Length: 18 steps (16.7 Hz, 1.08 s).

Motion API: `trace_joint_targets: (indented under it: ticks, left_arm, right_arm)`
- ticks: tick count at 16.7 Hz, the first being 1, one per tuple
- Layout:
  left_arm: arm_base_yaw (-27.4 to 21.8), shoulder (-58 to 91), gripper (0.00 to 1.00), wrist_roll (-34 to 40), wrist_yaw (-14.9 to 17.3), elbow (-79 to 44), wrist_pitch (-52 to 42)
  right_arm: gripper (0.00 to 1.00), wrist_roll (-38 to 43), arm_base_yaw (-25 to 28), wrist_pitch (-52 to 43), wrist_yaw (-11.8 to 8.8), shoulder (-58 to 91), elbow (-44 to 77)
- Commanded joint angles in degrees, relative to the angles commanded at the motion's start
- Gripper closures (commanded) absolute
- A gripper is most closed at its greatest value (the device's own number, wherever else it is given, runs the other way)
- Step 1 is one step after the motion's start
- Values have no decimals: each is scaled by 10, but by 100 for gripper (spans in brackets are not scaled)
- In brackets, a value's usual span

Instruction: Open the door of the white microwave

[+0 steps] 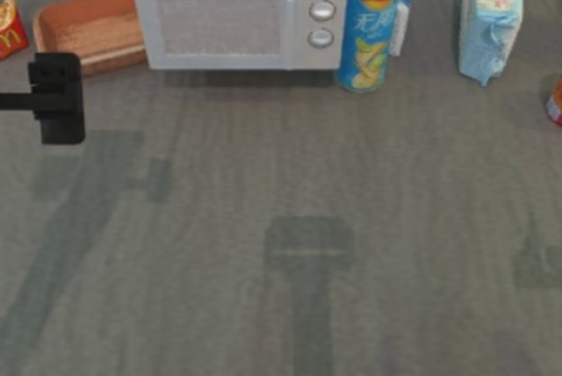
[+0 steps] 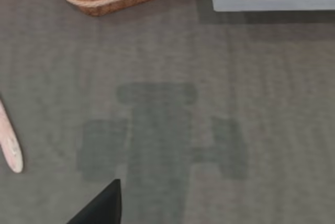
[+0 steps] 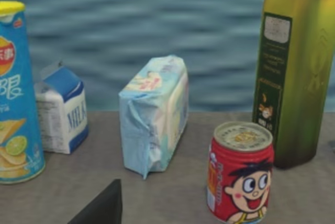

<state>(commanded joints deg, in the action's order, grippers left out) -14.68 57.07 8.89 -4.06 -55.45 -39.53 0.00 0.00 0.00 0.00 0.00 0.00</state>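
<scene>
I couldn't tell if the left gripper's (image 1: 58, 99) fingers were apart or together: the top view showed only a black block at the surface's left edge, and the left wrist view caught just one dark tip w/ nothing near it. It hovered over bare surface (image 1: 281, 218), in front of the basket (image 1: 88, 29) and left of the microwave (image 1: 239, 9), not touching either. The right gripper was out of the top view; its wrist view showed one dark finger tip (image 3: 102, 207), so I couldn't tell its state either. It looked toward a soft packet (image 3: 154, 113), a red can (image 3: 239, 174), a milk carton (image 3: 60, 111), a chip tube (image 3: 15, 93) and an olive bottle (image 3: 298, 69).

The microwave sat at the back, left of centre, knobs (image 1: 321, 23) on its right side. The door (image 1: 224, 25) lay flush and closed. So nothing was done yet, I reckoned: approach, catch the door edge and swing it out were all left.
</scene>
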Motion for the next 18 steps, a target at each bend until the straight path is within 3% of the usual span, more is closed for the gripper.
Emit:
trace_joint_targets:
  ticks: [10, 18]
  left_arm:
    - [-131, 586, 0, 110, -75, -600, -350]
    - [-196, 846, 0, 204, -119, -1010, -449]
  right_arm:
    - [0, 0, 0, 0, 0, 0, 0]
    - [0, 0, 0, 0, 0, 0, 0]
